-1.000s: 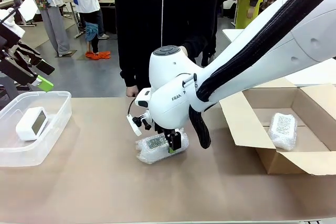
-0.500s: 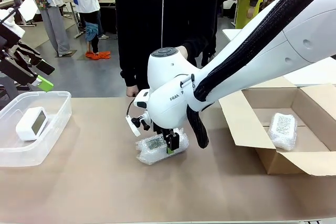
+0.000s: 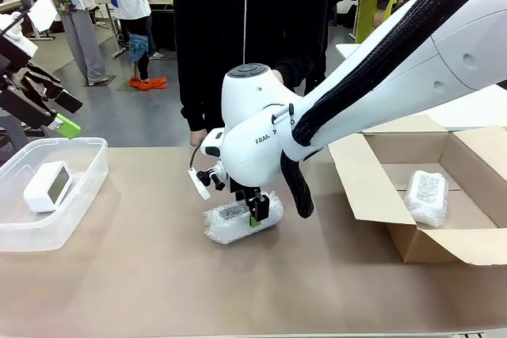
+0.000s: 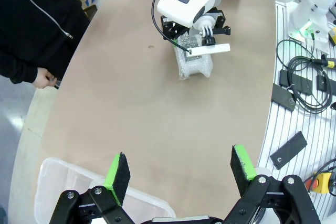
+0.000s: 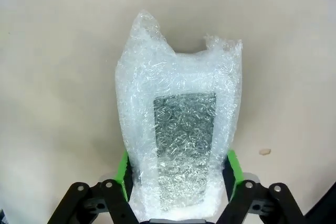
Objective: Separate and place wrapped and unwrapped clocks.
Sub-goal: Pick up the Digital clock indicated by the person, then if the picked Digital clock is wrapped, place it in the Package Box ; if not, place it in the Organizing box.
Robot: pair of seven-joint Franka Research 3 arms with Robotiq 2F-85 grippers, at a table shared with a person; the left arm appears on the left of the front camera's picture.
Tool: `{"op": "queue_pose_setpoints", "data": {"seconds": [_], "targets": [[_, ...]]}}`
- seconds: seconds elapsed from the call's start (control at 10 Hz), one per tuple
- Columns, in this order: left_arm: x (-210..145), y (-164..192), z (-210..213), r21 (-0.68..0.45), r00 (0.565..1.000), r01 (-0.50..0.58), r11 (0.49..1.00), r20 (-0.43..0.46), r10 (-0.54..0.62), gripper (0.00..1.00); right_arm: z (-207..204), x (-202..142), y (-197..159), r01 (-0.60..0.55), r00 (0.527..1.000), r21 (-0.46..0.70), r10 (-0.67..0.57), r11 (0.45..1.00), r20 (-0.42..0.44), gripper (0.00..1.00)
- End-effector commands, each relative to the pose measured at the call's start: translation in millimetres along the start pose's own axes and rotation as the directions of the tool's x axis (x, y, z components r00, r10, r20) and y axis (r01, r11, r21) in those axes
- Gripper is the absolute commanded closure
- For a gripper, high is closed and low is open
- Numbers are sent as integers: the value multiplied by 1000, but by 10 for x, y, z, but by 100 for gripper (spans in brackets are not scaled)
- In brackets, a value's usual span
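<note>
The right gripper (image 3: 253, 213) stood over the middle of the table (image 3: 142, 290), its jaws closed onto a bubble-wrapped clock (image 3: 242, 217). In the right wrist view the two green pads (image 5: 124, 174) pressed against the long sides of that bundle (image 5: 181, 145), one on each side, with the grey speckled face turned up toward the camera and the crumpled end of the wrap pointing away from the wrist. The bundle appeared to be lying on the tabletop, or just off it; the front view did not make clear which. The left wrist view showed the same grip from farther off, the right gripper (image 4: 197, 35) clamped on the bundle (image 4: 195, 64).

The left gripper (image 4: 178, 169) hung above the near corner of a clear plastic bin (image 4: 58, 182), its jaws spread wide and holding nothing, the green pads well apart. In the front view that bin (image 3: 79, 195) sat at the left edge of the table, and the bare white clock (image 3: 47, 185) with the dark screen lay inside it.

A second wrapped clock (image 3: 426, 195) lay inside an open cardboard box (image 3: 372, 187) at the right side of the table, well apart from the gripped one. A person in a black zipped top (image 3: 249, 29) stood at the far side of the table.
</note>
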State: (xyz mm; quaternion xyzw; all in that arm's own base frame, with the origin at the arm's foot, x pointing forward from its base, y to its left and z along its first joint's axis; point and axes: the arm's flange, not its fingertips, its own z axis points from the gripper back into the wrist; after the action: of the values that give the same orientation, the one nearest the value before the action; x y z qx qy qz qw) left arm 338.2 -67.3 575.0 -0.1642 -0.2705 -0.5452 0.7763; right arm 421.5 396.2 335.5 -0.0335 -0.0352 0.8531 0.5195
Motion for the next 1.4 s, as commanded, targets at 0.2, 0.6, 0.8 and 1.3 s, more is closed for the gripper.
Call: {"op": "queue_pose_setpoints", "data": {"seconds": [0.2, 0.6, 0.8, 1.3], "targets": [[10, -12, 2, 5, 1000, -4, 1000, -7, 4, 0, 829, -31, 475, -25, 998, -80, 29, 996, 52, 96], [10, -12, 2, 5, 1000, -4, 1000, -7, 4, 0, 1910, -16, 839, 77, 997, -188, -77, 979, 4, 96], [10, -12, 2, 5, 1000, -4, 1000, -7, 4, 0, 1897, 47, 767, 46, 999, -174, -44, 984, 12, 96], [10, -12, 2, 5, 1000, -4, 1000, -7, 4, 0, 1897, 47, 767, 46, 999, -174, -44, 984, 12, 96]]}}
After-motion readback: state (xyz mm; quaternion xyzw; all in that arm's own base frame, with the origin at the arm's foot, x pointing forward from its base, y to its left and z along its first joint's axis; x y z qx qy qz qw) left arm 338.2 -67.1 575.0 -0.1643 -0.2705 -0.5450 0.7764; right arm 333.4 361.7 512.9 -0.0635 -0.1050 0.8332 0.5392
